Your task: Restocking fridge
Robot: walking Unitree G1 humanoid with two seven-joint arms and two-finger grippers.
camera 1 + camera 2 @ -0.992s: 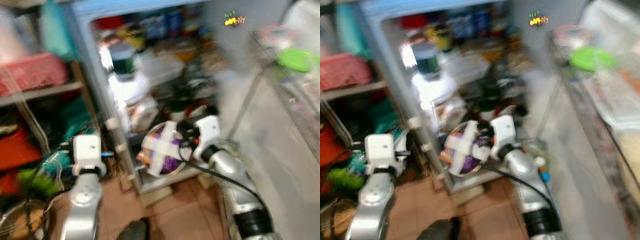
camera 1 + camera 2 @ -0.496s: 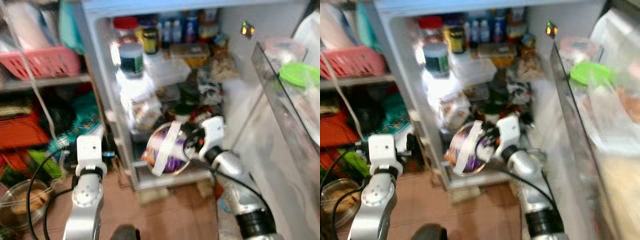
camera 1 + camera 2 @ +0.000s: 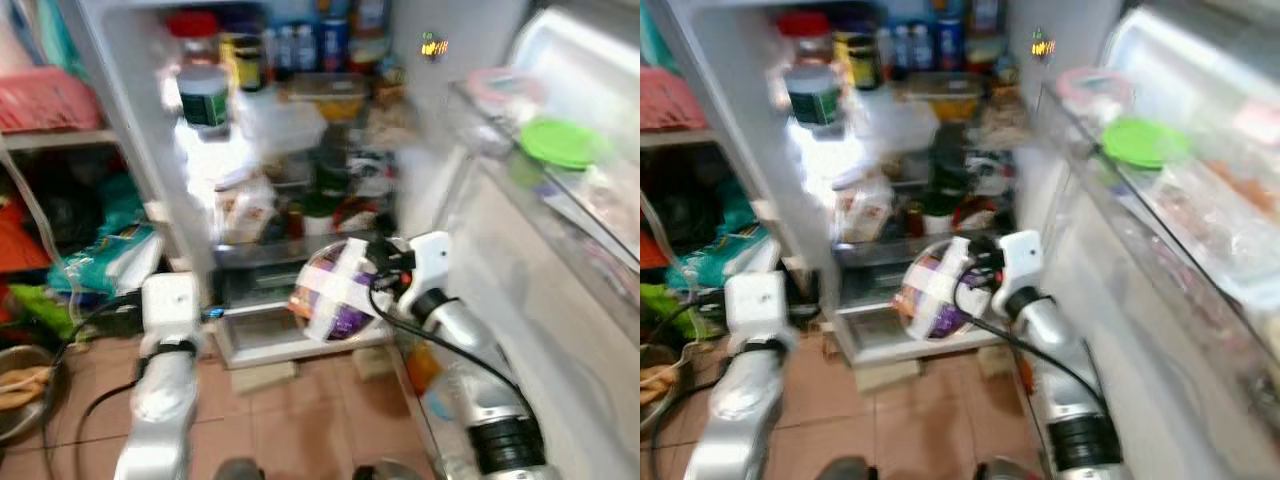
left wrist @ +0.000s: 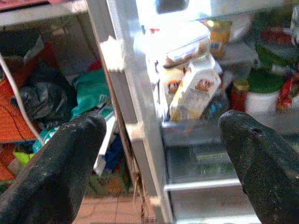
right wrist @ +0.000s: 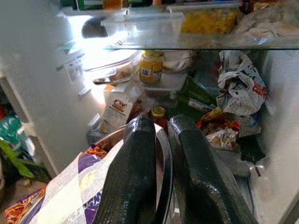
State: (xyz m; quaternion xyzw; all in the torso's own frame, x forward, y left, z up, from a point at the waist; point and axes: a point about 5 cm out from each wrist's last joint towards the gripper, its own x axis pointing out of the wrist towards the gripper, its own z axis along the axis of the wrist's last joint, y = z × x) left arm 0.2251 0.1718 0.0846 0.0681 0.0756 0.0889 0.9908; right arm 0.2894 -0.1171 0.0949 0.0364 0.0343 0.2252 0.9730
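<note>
My right gripper [image 3: 372,272] is shut on the rim of a round purple-patterned container [image 3: 333,292] crossed with white tape; in the right wrist view its black fingers [image 5: 133,172] pinch that rim [image 5: 164,168]. The container hangs just in front of the fridge's lower shelf [image 3: 262,252]. The open fridge [image 3: 300,130] is crowded with jars, boxes and bags. My left gripper [image 4: 159,154] is open, held low by the fridge's left door frame [image 4: 122,93], holding nothing.
The fridge door [image 3: 560,190] stands open on the right, its shelf holding a green-lidded tub [image 3: 558,142]. Left of the fridge are shelves with a pink basket [image 3: 45,98] and bags. A bowl [image 3: 22,385] sits on the tiled floor at left.
The camera has swung, so the fridge sits further left in view. The right gripper still grips the container near the lower shelf. The left arm stays low.
</note>
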